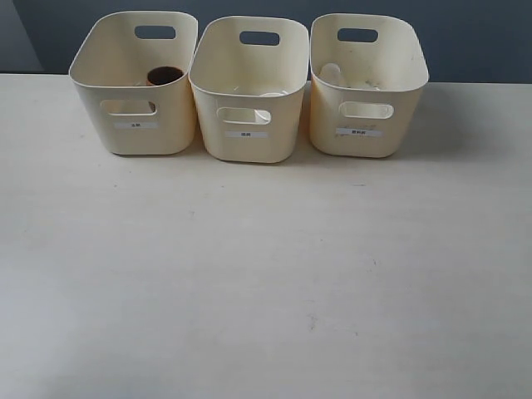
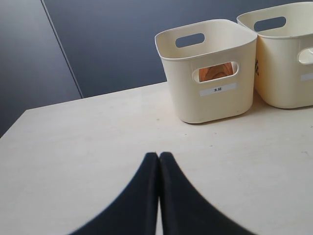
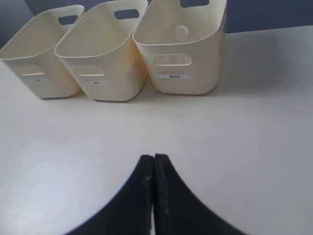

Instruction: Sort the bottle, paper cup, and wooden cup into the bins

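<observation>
Three cream bins stand in a row at the back of the table: left bin, middle bin, right bin. The wooden cup sits inside the left bin and shows through its handle cutout. The paper cup lies in the middle bin, barely visible. The bottle lies in the right bin, its white cap showing. My left gripper is shut and empty, well short of the left bin. My right gripper is shut and empty, back from the bins. Neither gripper appears in the exterior view.
The pale table stretches in front of the bins. A dark wall rises behind them. The table's far edge runs close behind the left bin.
</observation>
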Robot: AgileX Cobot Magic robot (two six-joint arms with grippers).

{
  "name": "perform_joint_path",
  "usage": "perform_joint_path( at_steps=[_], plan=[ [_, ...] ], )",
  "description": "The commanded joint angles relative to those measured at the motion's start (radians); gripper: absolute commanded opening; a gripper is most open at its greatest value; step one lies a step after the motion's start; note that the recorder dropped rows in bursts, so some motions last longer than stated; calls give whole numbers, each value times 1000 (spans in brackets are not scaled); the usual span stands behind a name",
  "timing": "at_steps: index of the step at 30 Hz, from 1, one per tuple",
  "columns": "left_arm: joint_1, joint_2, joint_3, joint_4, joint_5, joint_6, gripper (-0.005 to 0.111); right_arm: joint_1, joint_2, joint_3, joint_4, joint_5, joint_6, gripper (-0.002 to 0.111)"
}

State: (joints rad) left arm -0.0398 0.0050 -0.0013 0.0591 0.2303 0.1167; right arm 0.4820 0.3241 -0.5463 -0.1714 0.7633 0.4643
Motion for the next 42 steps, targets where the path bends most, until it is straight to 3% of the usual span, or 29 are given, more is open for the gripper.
perform_joint_path(
  at_steps=[1,9,17,27,42],
  plan=[
    [-3,-5,1,7,-4,-2,0,-5,-6,31,50,-117,-1,-1],
    [-3,-5,1,7,-4,-2,0,-5,-6,295,-33,-512,-5,-1],
    [-3,-5,1,7,-5,-2,0,-5,-6,410,-167,-617,-5,-1],
    [-3,-5,1,7,-5,-2,0,-5,-41,546,-187,-827,-7,-1],
    [-3,-5,1,7,-5,-2,0,-5,-313,546,-187,-615,-19,-1]
  ],
)
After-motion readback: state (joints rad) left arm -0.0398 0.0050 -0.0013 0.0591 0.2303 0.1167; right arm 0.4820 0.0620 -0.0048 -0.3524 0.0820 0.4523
